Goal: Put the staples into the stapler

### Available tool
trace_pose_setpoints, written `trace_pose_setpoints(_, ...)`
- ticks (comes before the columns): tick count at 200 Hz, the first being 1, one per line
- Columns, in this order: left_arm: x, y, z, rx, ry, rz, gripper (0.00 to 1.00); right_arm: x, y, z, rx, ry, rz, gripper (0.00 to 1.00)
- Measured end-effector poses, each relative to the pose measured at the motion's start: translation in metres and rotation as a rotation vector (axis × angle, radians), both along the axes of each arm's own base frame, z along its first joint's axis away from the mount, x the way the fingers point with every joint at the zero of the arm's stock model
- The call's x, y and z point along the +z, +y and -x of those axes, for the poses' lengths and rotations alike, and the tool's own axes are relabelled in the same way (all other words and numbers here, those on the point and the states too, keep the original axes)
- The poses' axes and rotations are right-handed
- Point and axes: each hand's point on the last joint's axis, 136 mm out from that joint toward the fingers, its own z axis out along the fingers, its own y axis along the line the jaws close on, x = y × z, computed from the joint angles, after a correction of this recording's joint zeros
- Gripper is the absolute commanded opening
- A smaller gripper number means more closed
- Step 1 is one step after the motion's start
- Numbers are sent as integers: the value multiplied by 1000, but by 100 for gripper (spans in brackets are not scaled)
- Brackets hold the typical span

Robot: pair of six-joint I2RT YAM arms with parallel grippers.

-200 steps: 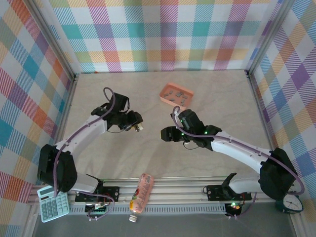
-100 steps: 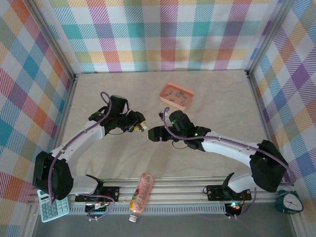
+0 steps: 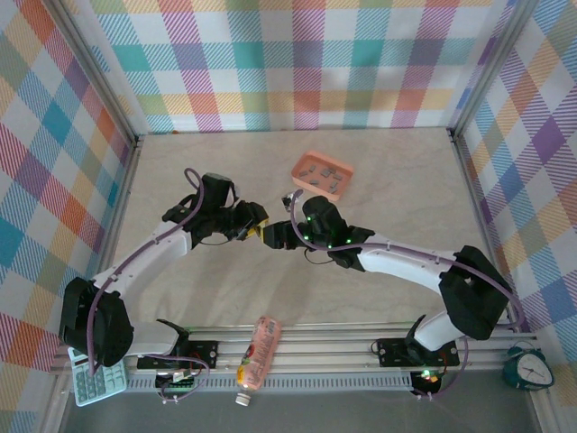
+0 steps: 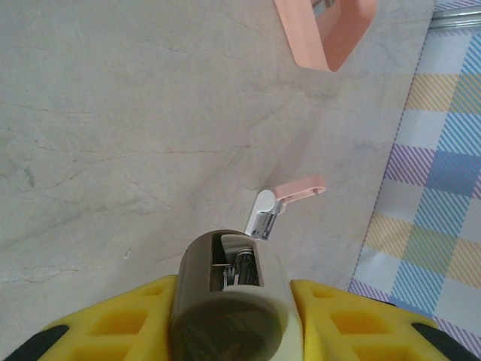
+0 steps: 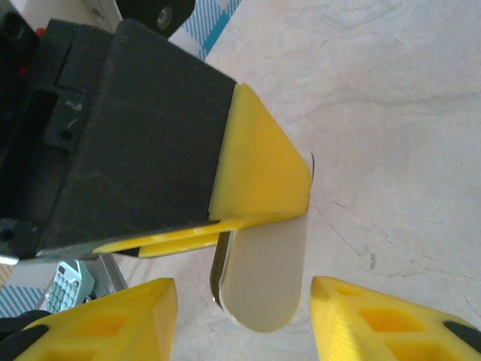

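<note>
Bright, even light comes from overhead; shadows on the pale surface [image 3: 406, 207] are soft and faint, without glare; the top view is sharp; the close yellow pads [image 5: 113, 331] in the wrist views look slightly blurred.

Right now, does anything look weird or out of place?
Yes. A pink bottle lies tipped on its side across the metal rails at the near edge. It looks dropped there, not stood upright.

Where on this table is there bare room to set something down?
Bare table lies right of the salmon-pink tray, beyond the left arm at far left, and near the front between the arms. Crowded: mid-table, where left gripper and right gripper meet at the stapler.
</note>
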Motion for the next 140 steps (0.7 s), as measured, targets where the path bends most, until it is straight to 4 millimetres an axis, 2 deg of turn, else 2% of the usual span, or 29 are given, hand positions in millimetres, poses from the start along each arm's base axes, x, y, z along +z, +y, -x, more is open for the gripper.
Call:
trace_pose_setpoints(43,3,-1,1,4,-1,18,38,1,1,-6,-26,-8,-11,28)
trace_pose_setpoints(64,5,-1,-1,9,-16,19,39,3,1,-8,-39,-12,-19,23)
trace_pose_setpoints(73,6,-1,-2,11,-19,18,43,3,0,-9,-43,-13,-20,20)
trace_pose_setpoints(104,8,0,-1,17,-24,18,66,4,-2,-10,-57,-21,-20,18)
trace_pose_setpoints(123,15,2,0,19,-52,13,72,2,-9,-11,-86,-22,-3,18)
trace_pose_setpoints(140,20,9,3,29,-79,-13,72,-2,-20,-12,-136,-5,31,18)
